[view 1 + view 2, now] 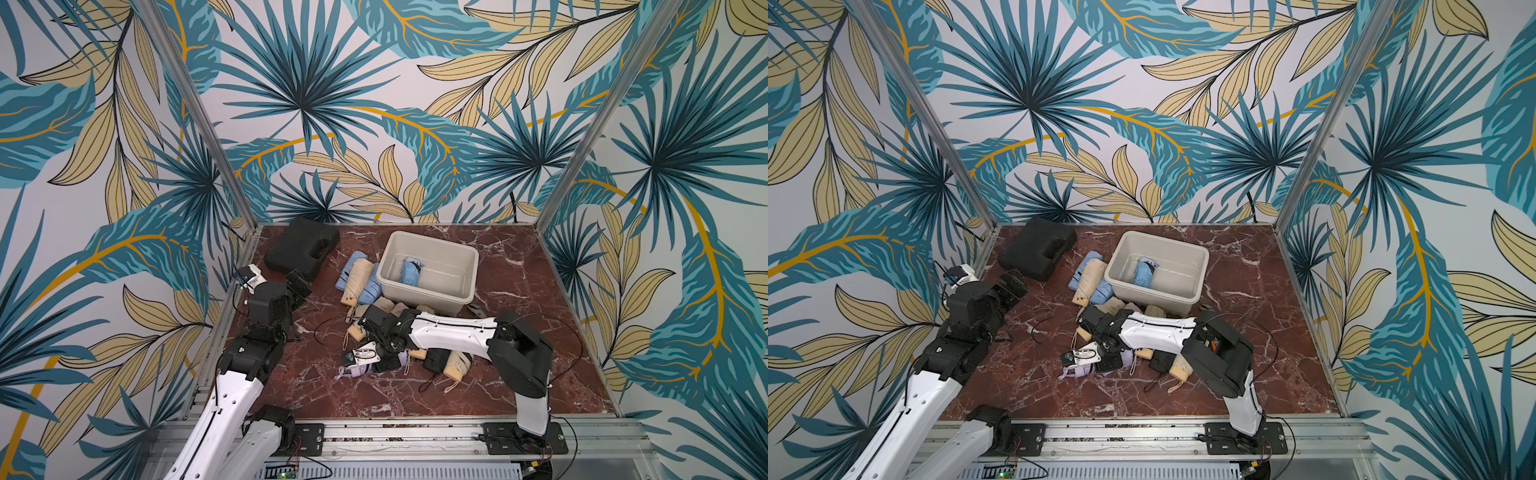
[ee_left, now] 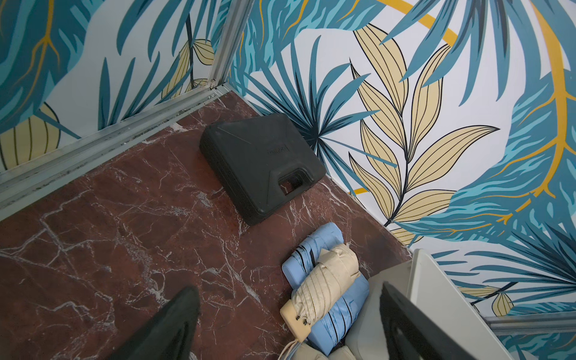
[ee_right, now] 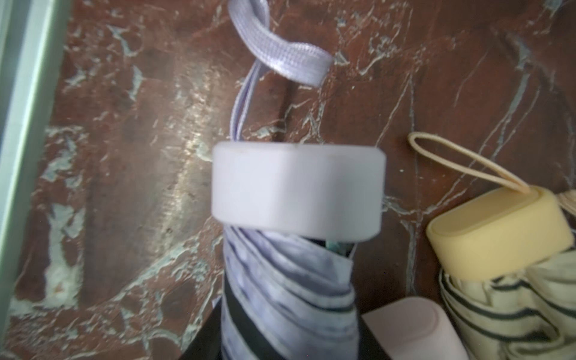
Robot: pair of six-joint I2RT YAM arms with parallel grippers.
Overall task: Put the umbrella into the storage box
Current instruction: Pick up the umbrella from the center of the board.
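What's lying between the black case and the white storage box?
A beige umbrella resting on top of blue umbrellas, seen in both top views and the left wrist view.

I see walls (image 1: 374, 83) papered with teal and tan palm leaves on three sides, a red-brown marbled floor (image 1: 519, 291), silver metal posts (image 1: 198, 112) at the corners; the light seems even.

Black case (image 1: 300, 249) on marble tabletop (image 1: 525, 286)
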